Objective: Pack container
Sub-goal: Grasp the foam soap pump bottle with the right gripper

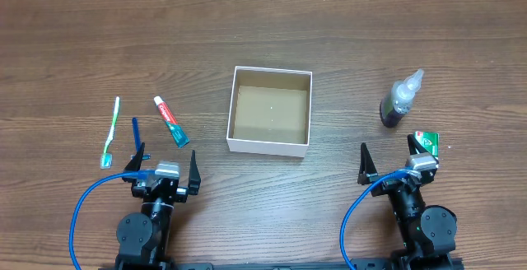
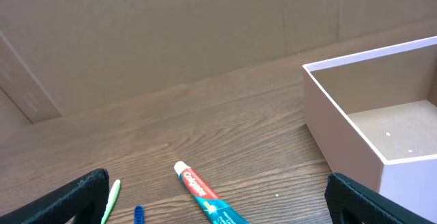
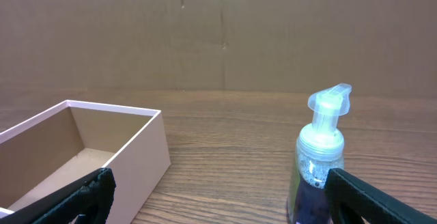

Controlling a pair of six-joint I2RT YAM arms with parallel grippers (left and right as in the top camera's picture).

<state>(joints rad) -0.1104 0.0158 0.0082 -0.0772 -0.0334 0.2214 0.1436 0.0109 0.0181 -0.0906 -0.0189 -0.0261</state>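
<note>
The container [image 1: 234, 105] is a square shallow box with white walls and a brown cardboard floor, empty, at the table's middle; it also shows in the left wrist view [image 2: 341, 118] and the right wrist view [image 3: 140, 156]. A red and teal toothpaste tube [image 1: 170, 121] [image 2: 205, 195], a blue toothbrush [image 1: 136, 132] and a green-white toothbrush [image 1: 110, 130] lie left of it. A purple pump bottle [image 1: 398, 100] [image 3: 319, 166] and a green packet [image 1: 426, 141] sit to the right. My left gripper [image 1: 167, 165] is open and empty near the toothbrushes. My right gripper [image 1: 387, 156] is open and empty below the bottle.
The wooden table [image 1: 329, 31] stretches back to a brown cardboard wall [image 3: 218, 33]. Blue cables [image 1: 82, 212] loop beside both arm bases at the front edge.
</note>
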